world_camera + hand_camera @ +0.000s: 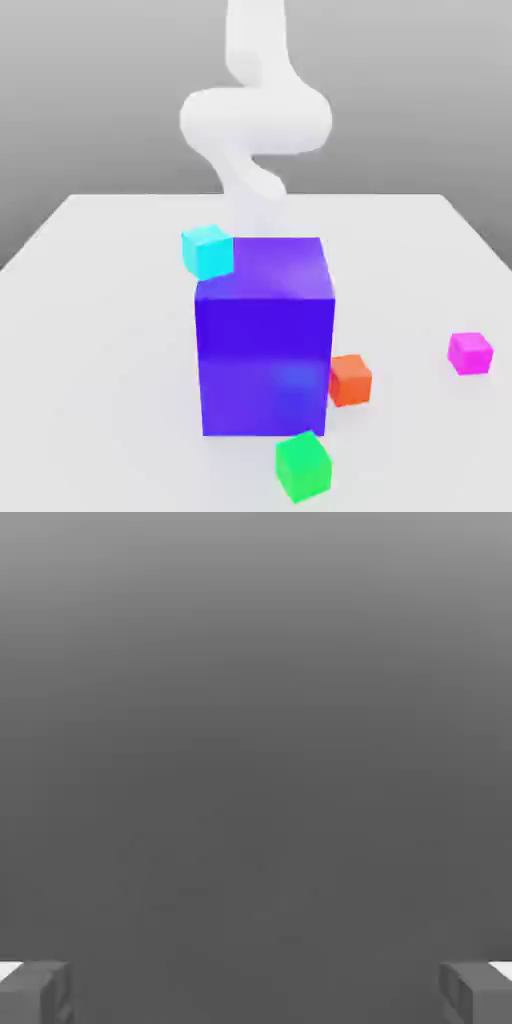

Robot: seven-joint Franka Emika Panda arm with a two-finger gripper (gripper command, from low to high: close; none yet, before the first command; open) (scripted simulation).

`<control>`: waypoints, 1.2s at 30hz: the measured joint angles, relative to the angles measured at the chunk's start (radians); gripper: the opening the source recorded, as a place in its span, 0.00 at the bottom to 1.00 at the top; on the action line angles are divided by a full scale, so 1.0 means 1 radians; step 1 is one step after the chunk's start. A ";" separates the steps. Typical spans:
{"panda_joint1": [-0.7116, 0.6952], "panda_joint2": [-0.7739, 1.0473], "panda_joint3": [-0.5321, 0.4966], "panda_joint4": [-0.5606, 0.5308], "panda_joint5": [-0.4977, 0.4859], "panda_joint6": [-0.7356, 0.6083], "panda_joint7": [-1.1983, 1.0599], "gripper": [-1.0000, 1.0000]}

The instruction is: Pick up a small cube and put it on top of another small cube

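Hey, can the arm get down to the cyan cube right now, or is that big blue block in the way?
Probably yes: the cyan cube sits beside the blue block's upper corner, nothing above it, and the gripper is open.

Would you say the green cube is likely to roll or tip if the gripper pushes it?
The green cube probably slides rather than rolls: its faces look flat and it sits level on the table. Tipping seems unlikely, since it looks as wide as it is tall. It appears rigid.

White arm [255, 120] rising at the back of the exterior view, curving in an S-shaped bend with the upper link running out of frame. Gripper [256, 992] spread wide, grey fingertips [35, 992] far apart with nothing between.
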 joint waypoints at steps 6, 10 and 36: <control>0.121 0.224 0.103 -0.092 -0.046 0.121 -0.134 0.50; 0.200 0.369 0.169 -0.152 -0.075 0.200 -0.222 0.50; 0.659 1.071 0.142 -0.294 -0.377 0.627 -0.353 0.00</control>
